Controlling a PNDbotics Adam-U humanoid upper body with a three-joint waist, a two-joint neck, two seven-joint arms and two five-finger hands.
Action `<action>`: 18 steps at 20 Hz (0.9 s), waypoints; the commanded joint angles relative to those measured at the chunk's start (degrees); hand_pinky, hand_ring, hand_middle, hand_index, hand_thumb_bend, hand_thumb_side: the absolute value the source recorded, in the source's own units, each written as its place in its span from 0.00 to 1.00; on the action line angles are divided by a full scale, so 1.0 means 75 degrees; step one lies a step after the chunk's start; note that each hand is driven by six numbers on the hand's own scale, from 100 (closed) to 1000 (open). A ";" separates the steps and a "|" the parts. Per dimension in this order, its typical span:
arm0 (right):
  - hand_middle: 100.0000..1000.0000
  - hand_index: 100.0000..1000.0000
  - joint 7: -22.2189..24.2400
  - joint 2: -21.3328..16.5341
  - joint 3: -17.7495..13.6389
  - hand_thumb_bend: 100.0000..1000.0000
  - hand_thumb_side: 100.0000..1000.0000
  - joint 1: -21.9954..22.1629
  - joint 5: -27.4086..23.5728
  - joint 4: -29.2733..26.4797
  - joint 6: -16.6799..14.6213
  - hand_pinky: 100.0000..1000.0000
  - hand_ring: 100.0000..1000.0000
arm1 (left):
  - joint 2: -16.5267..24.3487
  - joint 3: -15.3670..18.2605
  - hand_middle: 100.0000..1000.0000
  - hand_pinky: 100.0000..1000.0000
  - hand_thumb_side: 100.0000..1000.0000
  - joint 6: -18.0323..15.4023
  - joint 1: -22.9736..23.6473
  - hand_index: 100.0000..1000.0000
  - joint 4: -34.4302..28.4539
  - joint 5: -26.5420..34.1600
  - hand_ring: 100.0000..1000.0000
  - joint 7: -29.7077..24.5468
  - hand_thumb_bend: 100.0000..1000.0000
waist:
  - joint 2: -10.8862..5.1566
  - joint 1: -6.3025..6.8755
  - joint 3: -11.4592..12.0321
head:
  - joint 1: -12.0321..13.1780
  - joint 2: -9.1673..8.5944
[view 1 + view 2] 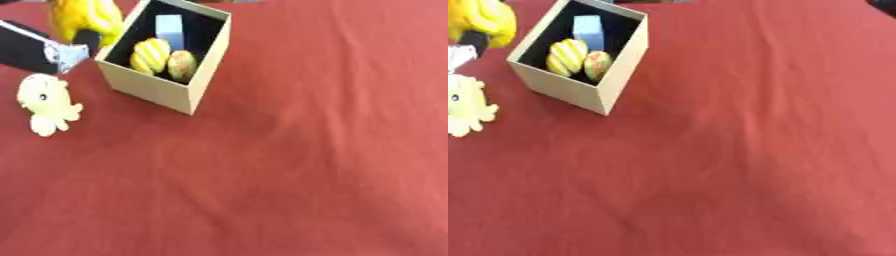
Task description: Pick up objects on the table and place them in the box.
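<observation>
Two toys remain outside the cardboard box (156, 88): a pale plush octopus (45, 102) on the red cloth (306, 165) beside it, and a yellow plush (83, 17) at my left hand (74, 44), whose fingers I cannot make out. Swinging across, I could clip the box wall and shove it.

tan box (156, 90), black inside; yellow striped item (150, 55); yellow-green item (182, 65); grey-blue block (170, 27); pale yellow plush (44, 102); red cloth (306, 165)
</observation>
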 commanded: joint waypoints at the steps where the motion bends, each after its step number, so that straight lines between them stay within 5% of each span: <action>1: 0.63 0.76 0.0046 -0.0213 -0.0059 0.00 0.56 -0.0106 -0.0076 -0.0118 -0.0005 0.84 0.87 | -0.0561 -0.0080 0.63 0.66 0.10 -0.0340 -0.0505 0.78 0.1055 -0.0369 0.61 0.0208 0.00 | -0.0211 0.0002 -0.0032 | 0.0068 -0.0051; 7: 0.63 0.76 0.0118 -0.0174 -0.0026 0.00 0.57 -0.0154 -0.0138 -0.0118 -0.0014 0.84 0.87 | -0.1446 -0.0039 0.63 0.67 0.13 -0.0922 -0.1010 0.78 0.2845 -0.1141 0.62 0.0736 0.00 | -0.0206 0.0008 -0.0102 | 0.0156 -0.0084; 18: 0.63 0.76 0.0213 -0.0127 0.0012 0.00 0.57 -0.0237 -0.0152 -0.0118 0.0055 0.84 0.87 | -0.1976 0.0111 0.82 0.83 0.35 -0.1365 -0.1133 0.90 0.4384 -0.2521 0.80 0.1053 0.48 | -0.0188 0.0002 -0.0124 | 0.0183 -0.0080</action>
